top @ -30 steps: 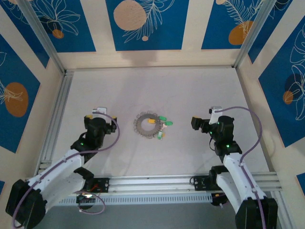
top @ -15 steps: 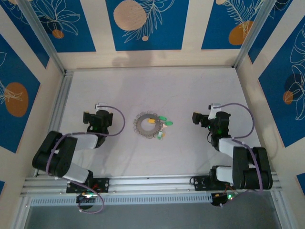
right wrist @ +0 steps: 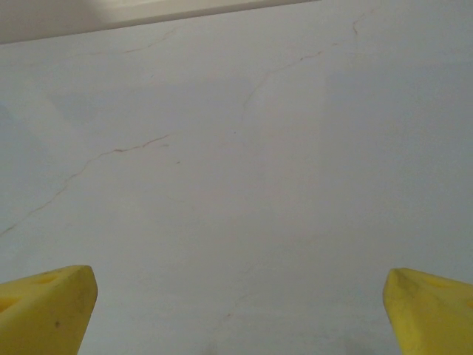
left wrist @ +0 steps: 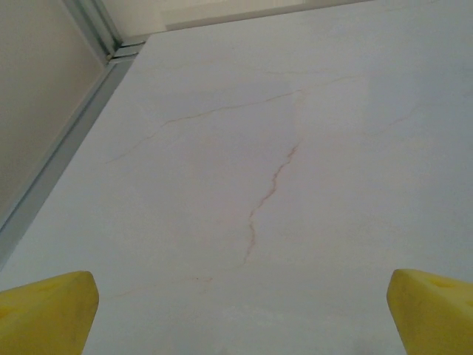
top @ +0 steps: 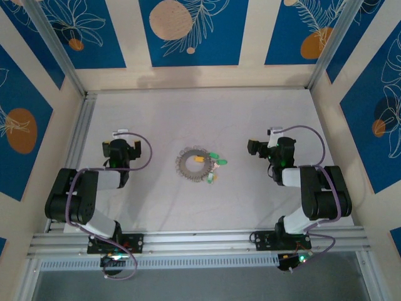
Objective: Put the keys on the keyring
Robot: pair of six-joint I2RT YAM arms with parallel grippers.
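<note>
Start position: I hold my left gripper (left wrist: 238, 314) and right gripper (right wrist: 238, 310) spread wide and empty, one on each side of the work, probably so either can reach in. The keyring (top: 193, 164) lies flat mid-table (top: 250, 119), with the keys (top: 213, 155) bunched at its right rim. They are too small to count, and I cannot tell whether any is threaded.

Lab robot cell: aluminium frame (top: 200, 239), patterned panels (top: 188, 37), white tabletop (top: 200, 119).
</note>
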